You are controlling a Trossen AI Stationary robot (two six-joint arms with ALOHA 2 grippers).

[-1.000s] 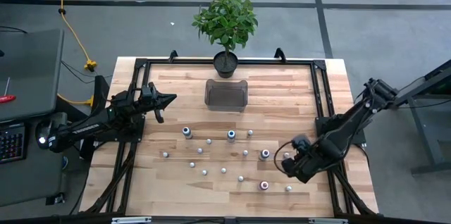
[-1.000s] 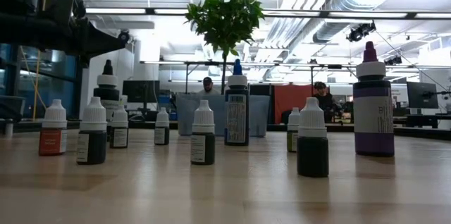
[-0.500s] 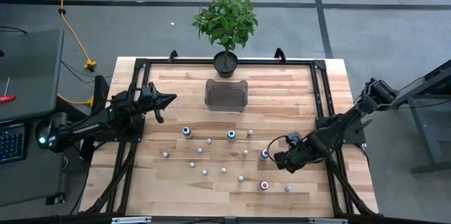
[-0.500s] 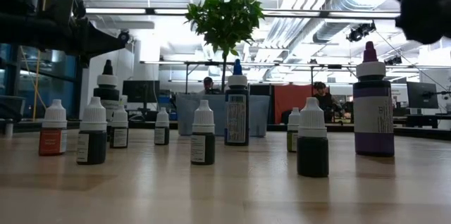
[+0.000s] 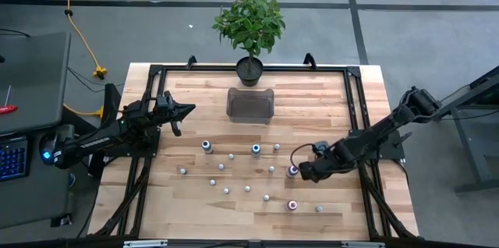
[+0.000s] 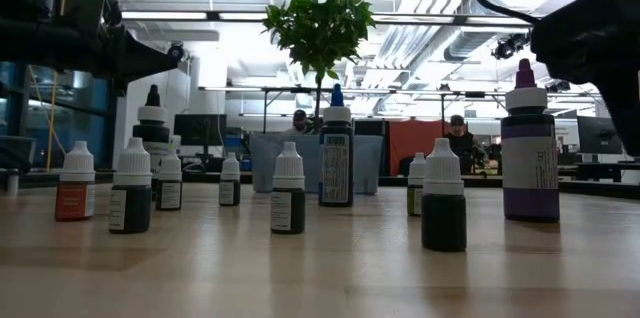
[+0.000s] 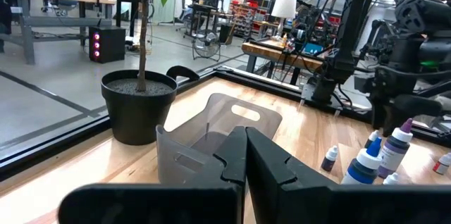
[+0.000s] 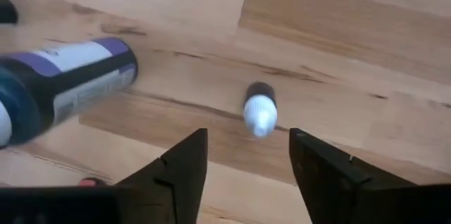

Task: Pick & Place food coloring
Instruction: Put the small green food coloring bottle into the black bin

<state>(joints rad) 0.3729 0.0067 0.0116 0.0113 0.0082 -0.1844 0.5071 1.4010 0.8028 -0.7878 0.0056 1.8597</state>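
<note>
right pincer point(image 5: 300, 172) open beside purple-capped bottle point(image 5: 292, 171), seemingly not touching.

— What is the tabletop point(image 5: 312, 108) made of?
— Pale wood in joined strips, smooth, with a soft sheen; the grain and darker streaks show plainly in the right wrist view.
— And the bin point(image 5: 249, 104)?
— Clear plastic, slightly smoky, glossy at its edges.
— The food coloring point(image 6: 335, 158)?
— Small plastic bottles, dark and shiny, with paper-like labels and matt ribbed caps.
— The right gripper point(image 8: 246, 164)?
— Its fingers look like matt black plastic. The left gripper point(image 7: 245, 164) has the same dull black finish.
— The plant pot point(image 7: 137, 104)?
— Black, smooth, faintly glossy plastic, holding coarse dark soil.
— The frame point(image 5: 355, 100) around the tabletop?
— Black metal, matt.
</note>
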